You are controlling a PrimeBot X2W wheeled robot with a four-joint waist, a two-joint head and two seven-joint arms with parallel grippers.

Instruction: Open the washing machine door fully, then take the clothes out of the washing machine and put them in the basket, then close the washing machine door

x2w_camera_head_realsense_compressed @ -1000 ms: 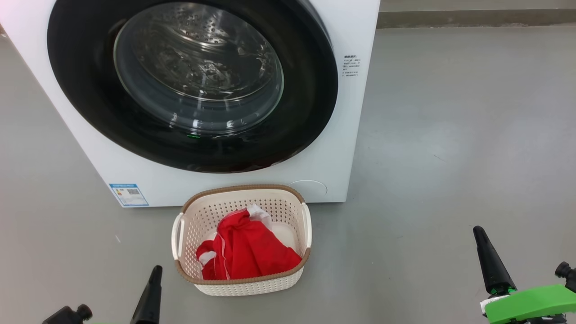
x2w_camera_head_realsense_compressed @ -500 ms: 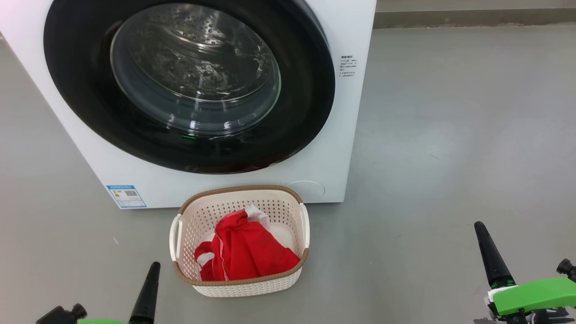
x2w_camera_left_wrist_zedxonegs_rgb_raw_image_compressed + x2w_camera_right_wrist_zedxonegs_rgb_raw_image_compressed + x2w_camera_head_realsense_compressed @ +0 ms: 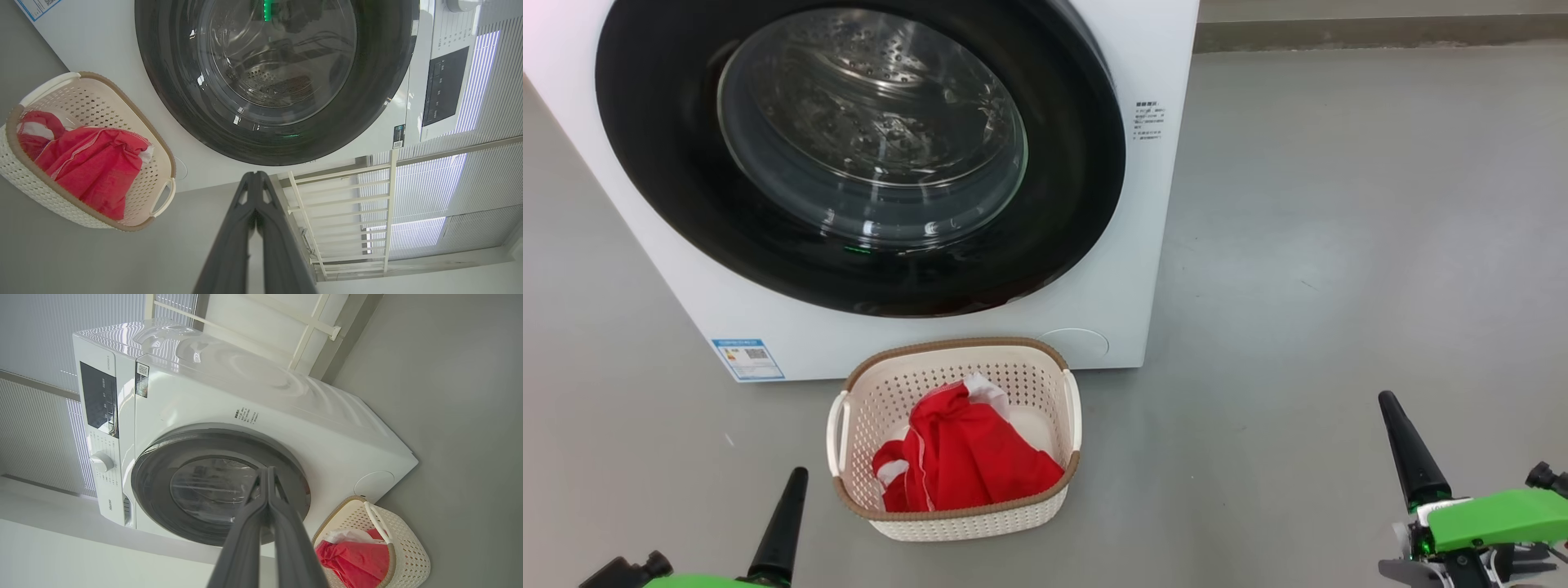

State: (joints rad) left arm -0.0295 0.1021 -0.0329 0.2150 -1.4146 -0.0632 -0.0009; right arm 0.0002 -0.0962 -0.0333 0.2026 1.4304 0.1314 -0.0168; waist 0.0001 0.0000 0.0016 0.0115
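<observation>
Head view: door (image 3: pixel 866 155) top cut off at upper edge; basket (image 3: pixel 964 527) hides lower clothes (image 3: pixel 964 457); left tool (image 3: pixel 255 177), right tool (image 3: pixel 268 473) closed.

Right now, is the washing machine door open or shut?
Shut. The washing machine door lies flat against the front of the washing machine, with no gap visible in the head and right wrist views.

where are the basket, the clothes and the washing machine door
the basket (image 3: pixel 968 527): head view, cream front wall
the clothes (image 3: pixel 968 457): head view, middle of the red bundle
the washing machine door (image 3: pixel 1074 180): head view, right side of black rim
</observation>
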